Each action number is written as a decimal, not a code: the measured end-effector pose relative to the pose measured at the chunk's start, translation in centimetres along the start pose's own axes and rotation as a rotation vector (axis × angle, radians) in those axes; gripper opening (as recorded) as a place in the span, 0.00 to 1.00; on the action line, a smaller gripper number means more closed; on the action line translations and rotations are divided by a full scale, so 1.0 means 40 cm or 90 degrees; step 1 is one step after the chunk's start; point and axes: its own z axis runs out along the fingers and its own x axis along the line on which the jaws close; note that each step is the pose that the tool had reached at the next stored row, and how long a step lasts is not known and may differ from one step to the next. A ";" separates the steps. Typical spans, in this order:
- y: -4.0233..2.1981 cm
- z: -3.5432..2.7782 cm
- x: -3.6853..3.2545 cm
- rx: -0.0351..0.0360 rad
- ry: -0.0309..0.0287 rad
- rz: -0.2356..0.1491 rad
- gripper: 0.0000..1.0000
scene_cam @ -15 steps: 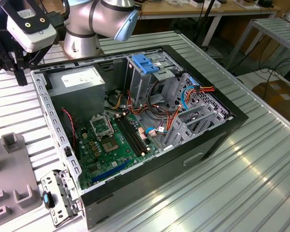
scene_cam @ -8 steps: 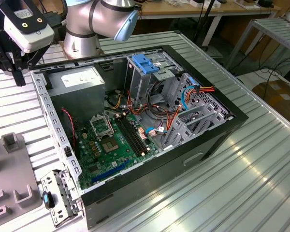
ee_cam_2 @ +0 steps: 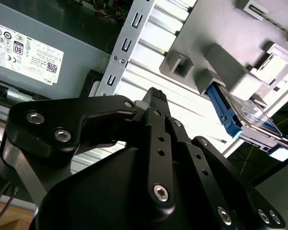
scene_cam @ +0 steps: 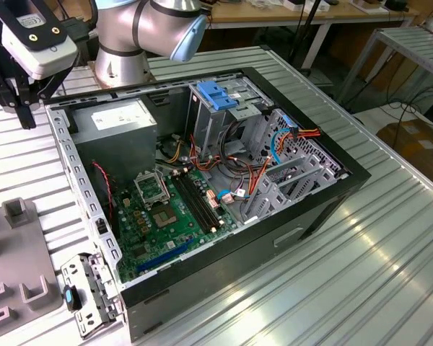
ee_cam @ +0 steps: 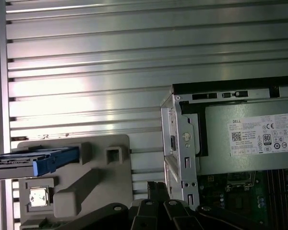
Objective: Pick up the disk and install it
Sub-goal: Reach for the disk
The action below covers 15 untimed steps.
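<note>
Hovering gripper [ee_cam_2: 156, 94] above table [ee_cam_2: 140, 72], disk [ee_cam_2: 249, 111] resting in grey holder [ee_cam_2: 221, 67]

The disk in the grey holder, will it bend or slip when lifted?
Probably stiff: the disk looks like a flat metal slab. Its shiny face may be slick; the blue rails likely hold better. Seemingly on edge in the grey holder, it might tip.
</note>
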 end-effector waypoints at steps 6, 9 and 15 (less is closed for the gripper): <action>0.000 0.000 0.005 0.0000 0.0000 0.000 0.11; -0.001 0.000 0.008 0.0000 0.0000 0.000 0.11; -0.001 0.000 0.017 0.0000 0.0000 0.000 0.11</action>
